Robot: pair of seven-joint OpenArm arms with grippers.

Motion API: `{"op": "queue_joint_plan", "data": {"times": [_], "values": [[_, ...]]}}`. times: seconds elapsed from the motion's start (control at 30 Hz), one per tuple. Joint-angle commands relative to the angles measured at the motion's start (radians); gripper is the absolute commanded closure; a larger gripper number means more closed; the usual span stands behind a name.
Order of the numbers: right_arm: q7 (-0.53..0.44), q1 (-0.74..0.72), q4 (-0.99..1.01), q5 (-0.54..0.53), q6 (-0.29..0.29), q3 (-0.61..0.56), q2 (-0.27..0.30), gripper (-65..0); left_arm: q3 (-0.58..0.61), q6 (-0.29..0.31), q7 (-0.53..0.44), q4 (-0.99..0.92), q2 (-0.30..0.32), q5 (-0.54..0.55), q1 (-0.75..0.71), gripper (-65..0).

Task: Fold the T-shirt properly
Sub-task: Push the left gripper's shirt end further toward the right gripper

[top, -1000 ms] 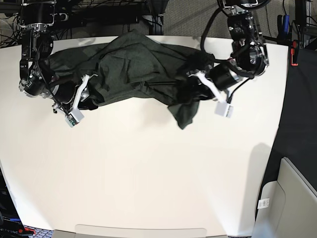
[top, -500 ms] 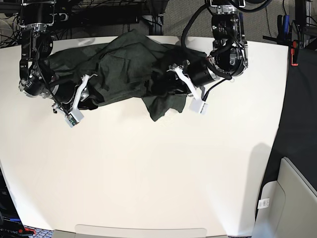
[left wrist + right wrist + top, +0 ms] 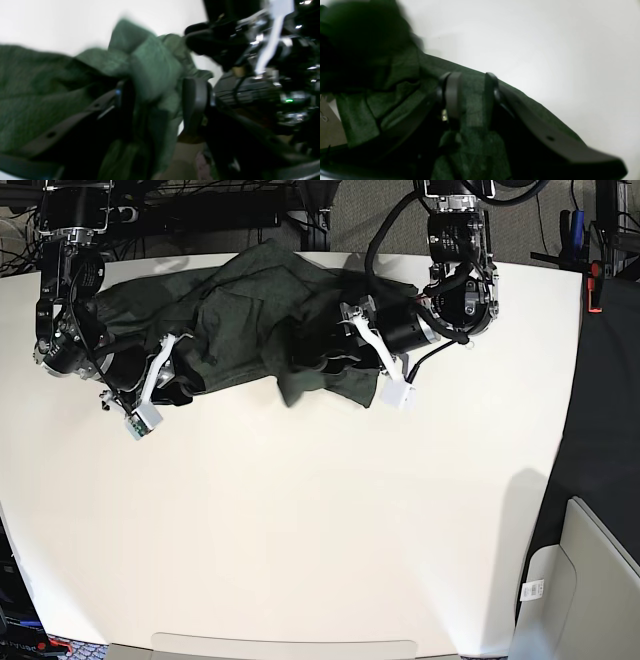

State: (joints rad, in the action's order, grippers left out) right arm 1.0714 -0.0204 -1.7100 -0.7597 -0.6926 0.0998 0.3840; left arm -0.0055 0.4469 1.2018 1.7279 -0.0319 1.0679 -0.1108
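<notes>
My left tool (image 3: 160,105) stands parted with a fold of the olive-green T-shirt (image 3: 250,320) between its fingers; my right tool (image 3: 467,97) grips cloth at the other end. The shirt lies bunched along the white counter's (image 3: 300,520) far edge.

White table (image 3: 300,530), grey bin (image 3: 585,580) at its near right corner

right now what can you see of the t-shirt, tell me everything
The T-shirt is dark olive-green heathered knit, plain, bunched in a crumpled band along the far edge of the white table. The right gripper pinches a fold. Cloth sits between the left gripper's parted fingers; that view is blurred.
</notes>
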Motion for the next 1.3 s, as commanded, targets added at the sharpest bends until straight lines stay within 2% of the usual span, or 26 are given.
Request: {"op": "queue_joint_plan", "data": {"times": [0.0,0.13,0.23,0.4,0.57,0.67,1.0,1.17,1.27], "values": [[-0.020,-0.023,-0.014,-0.019,-0.006,0.007,0.011,-13.9,-0.001,0.011,-0.003,0.022,0.003,0.039,0.010,-31.8],[-0.020,-0.026,-0.012,-0.019,-0.006,0.007,0.011,-13.9,-0.003,0.011,-0.001,0.062,0.007,0.065,0.006,-31.8],[-0.020,-0.029,-0.012,-0.019,-0.006,0.007,0.011,-13.9,-0.014,0.011,-0.004,0.065,0.042,0.064,0.004,-31.7],[-0.020,-0.028,-0.012,-0.019,-0.006,0.007,0.011,-13.9,-0.115,0.011,-0.012,0.062,0.109,0.056,0.004,-31.6],[-0.020,-0.029,-0.012,-0.019,-0.006,0.007,0.007,-13.9,-0.115,0.010,-0.049,-0.004,0.181,-0.045,0.003,-29.4],[-0.020,-0.029,-0.012,-0.019,-0.006,0.007,-0.007,-13.9,-0.115,0.010,-0.055,-0.047,0.209,-0.059,0.001,-27.7],[-0.020,-0.026,-0.012,-0.019,-0.006,0.005,-0.009,-13.9,-0.115,0.005,-0.058,-0.056,0.298,-0.062,-0.040,-31.8],[-0.020,-0.026,-0.012,-0.019,-0.006,0.005,-0.009,-13.9,-0.115,0.005,-0.058,-0.124,0.297,-0.059,-0.037,-32.0],[-0.020,-0.026,-0.012,-0.019,-0.006,0.005,-0.009,-13.9,-0.077,0.005,-0.066,-0.161,0.295,-0.058,-0.036,-32.0]]}}
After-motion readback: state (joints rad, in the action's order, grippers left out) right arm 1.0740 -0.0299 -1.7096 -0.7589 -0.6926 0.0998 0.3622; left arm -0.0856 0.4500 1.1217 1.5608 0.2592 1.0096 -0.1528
